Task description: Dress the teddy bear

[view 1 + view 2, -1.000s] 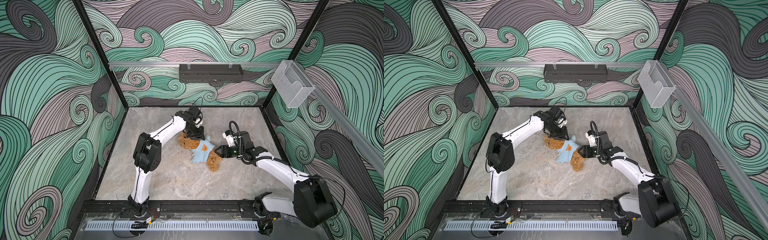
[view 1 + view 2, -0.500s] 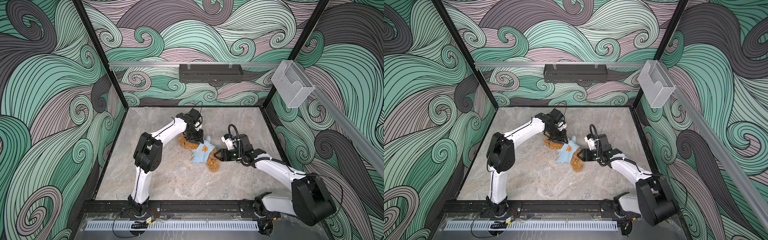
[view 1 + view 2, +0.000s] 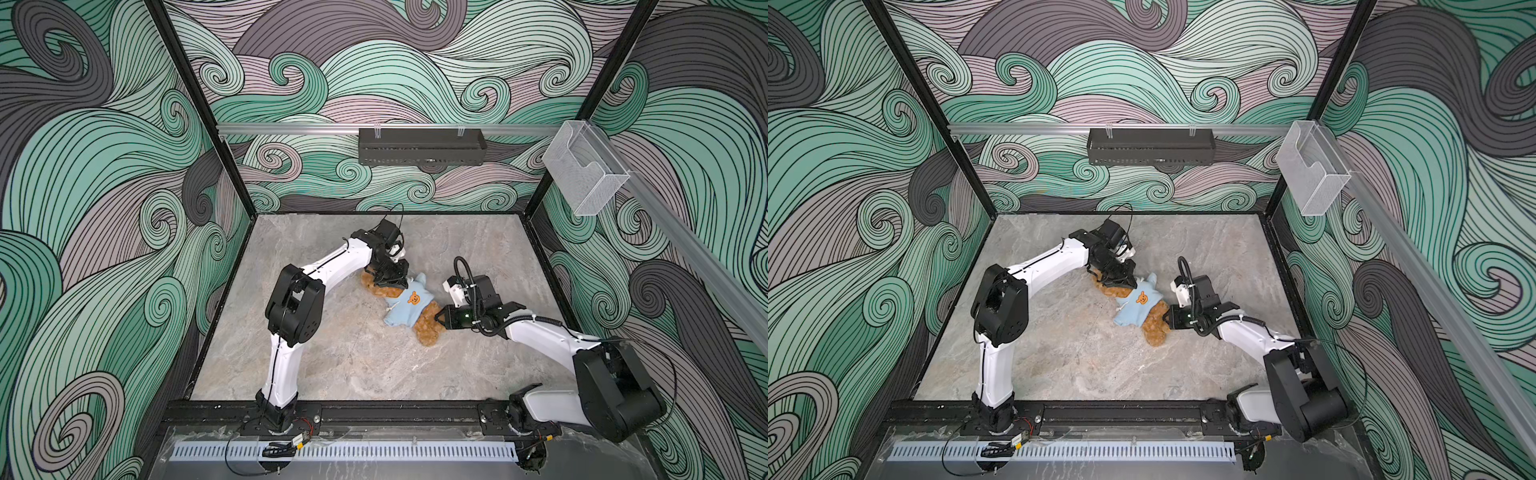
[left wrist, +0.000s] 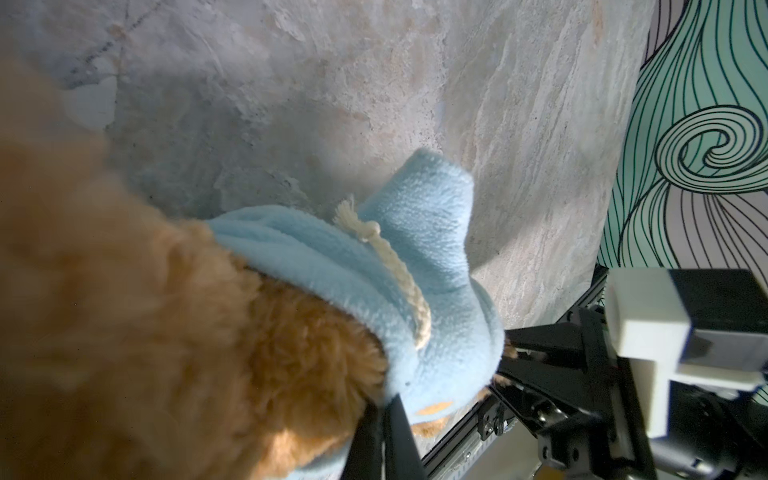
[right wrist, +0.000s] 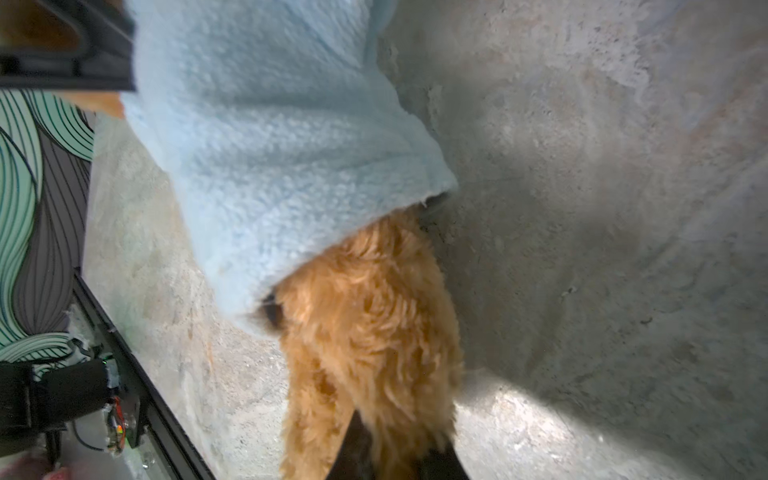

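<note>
The teddy bear (image 3: 428, 328) (image 3: 1156, 328) lies slantwise mid-table, golden-brown and shaggy, with a light-blue hoodie (image 3: 405, 309) (image 3: 1136, 309) over its trunk, the bear patch facing up. My left gripper (image 3: 392, 282) (image 3: 1120, 281) sits at the head end. The left wrist view shows the left gripper (image 4: 384, 428) shut, pinching the hoodie (image 4: 395, 270) at its neck edge against the bear's fur (image 4: 208, 353). My right gripper (image 3: 439, 319) (image 3: 1168, 318) is at the leg end. In the right wrist view the right gripper (image 5: 395, 453) is shut on the bear's leg (image 5: 374, 332) below the hoodie's hem (image 5: 270, 145).
A black tray (image 3: 422, 145) hangs on the back wall and a silvery-white mesh holder (image 3: 584, 170) on the right rail. A black frame rail (image 3: 374, 415) runs along the table's front edge. Both arms' elbows stand to either side of the bear.
The right gripper moved down to the bear's leg and shut on it. The left gripper closed at the hoodie's neck edge. The bear barely shifted.
</note>
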Controlling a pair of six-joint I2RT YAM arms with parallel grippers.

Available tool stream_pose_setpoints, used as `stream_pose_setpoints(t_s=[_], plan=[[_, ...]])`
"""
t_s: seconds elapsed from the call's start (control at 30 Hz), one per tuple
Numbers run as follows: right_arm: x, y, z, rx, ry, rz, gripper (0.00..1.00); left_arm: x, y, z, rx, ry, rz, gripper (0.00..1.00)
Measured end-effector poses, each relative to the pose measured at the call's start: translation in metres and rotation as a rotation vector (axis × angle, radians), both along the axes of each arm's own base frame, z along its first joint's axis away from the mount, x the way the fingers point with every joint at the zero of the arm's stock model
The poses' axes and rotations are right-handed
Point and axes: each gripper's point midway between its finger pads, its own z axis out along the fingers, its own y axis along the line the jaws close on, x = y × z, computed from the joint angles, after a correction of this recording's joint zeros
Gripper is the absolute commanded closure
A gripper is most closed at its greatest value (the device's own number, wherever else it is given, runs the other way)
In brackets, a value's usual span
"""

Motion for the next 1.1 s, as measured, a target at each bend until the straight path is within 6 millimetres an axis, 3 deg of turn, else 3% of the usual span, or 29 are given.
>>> stream_pose_setpoints(t_s=[0.83,0.97,1.1], plan=[[-0.002,-0.004,-0.007,-0.040,0.008,-0.042,1.00,0.029,0.063,0.002,0.002,-0.091,0.270,1.00],[-0.002,-0.003,-0.007,-0.039,0.006,-0.039,1.00,0.035,0.061,0.008,-0.029,-0.114,0.277,1.00],[-0.004,-0.001,-0.008,-0.040,0.009,-0.033,1.00,0.035,0.042,0.018,-0.113,-0.135,0.232,0.78]])
